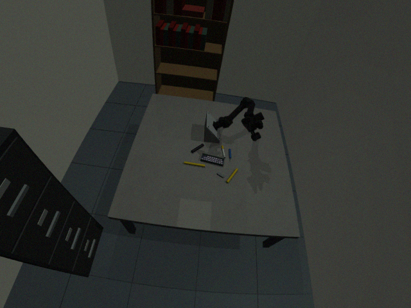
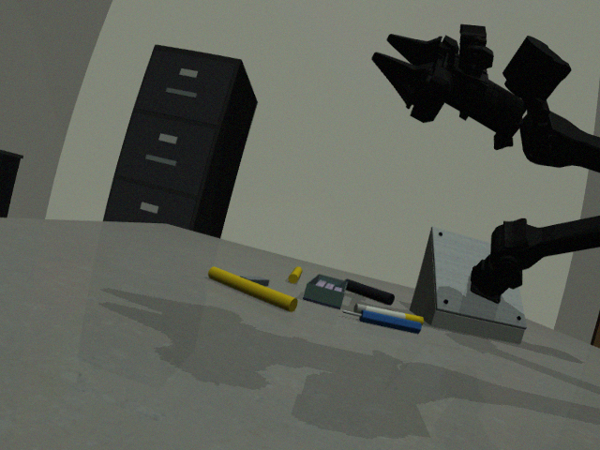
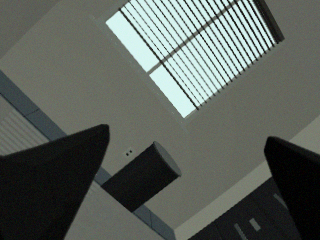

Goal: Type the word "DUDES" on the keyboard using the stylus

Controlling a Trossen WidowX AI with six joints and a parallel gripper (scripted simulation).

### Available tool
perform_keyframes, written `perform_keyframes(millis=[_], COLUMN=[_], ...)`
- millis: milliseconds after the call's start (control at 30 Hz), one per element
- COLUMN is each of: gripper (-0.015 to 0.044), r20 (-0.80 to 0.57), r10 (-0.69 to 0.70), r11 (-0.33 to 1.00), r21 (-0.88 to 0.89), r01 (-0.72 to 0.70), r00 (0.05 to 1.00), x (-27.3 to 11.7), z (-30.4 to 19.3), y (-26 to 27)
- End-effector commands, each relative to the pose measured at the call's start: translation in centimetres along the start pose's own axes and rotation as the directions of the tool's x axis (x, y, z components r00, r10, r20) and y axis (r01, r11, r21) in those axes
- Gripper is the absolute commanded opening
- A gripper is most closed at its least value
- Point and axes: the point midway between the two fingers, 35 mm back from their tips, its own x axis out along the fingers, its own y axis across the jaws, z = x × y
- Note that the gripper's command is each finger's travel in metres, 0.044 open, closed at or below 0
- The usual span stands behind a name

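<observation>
A small keyboard [image 1: 212,160] [image 2: 325,296] with pale keys lies on the desk. A white pen-like stick with a yellow end [image 1: 223,152] [image 2: 387,312] lies beside it, and a blue tool with a thin metal tip [image 1: 230,153] [image 2: 391,322] lies next to that. A short dark thin item [image 1: 219,175] [image 2: 259,281] lies in front of the keyboard. I cannot tell for sure which is the stylus. My gripper [image 2: 381,46] [image 3: 187,138] is wide open and empty, raised high above the desk; in the top view its fingers are hard to make out.
Yellow sticks [image 1: 232,175] [image 2: 251,289] lie in front of and to the left of the keyboard. A black cylinder [image 1: 197,147] [image 2: 370,292] lies behind the keyboard. The arm's base is on a slanted metal block [image 1: 210,134] [image 2: 455,271]. A bookshelf [image 1: 187,70] stands behind the desk.
</observation>
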Motion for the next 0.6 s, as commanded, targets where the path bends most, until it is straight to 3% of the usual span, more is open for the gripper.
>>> perform_keyframes(millis=[0,133,267,500,567], gripper=[0.0414,0.0309,0.0204,0.002,0.0], r20=[-0.011,-0.229,-0.475,-0.782,-0.815], r10=[0.005,0.099,0.213,0.424,0.481], r11=[1.0,0.995,0.976,0.901,0.872], r21=[-0.001,-0.001,0.057,0.314,0.404], r01=[-0.005,-0.102,-0.212,-0.298,-0.278], r00=[1.0,0.968,0.854,0.458,0.323], x=[0.1,2.3,3.5,2.0,0.9], z=[-0.2,-5.2,-11.3,-21.6,-23.9], y=[0.1,1.6,3.3,6.5,7.3])
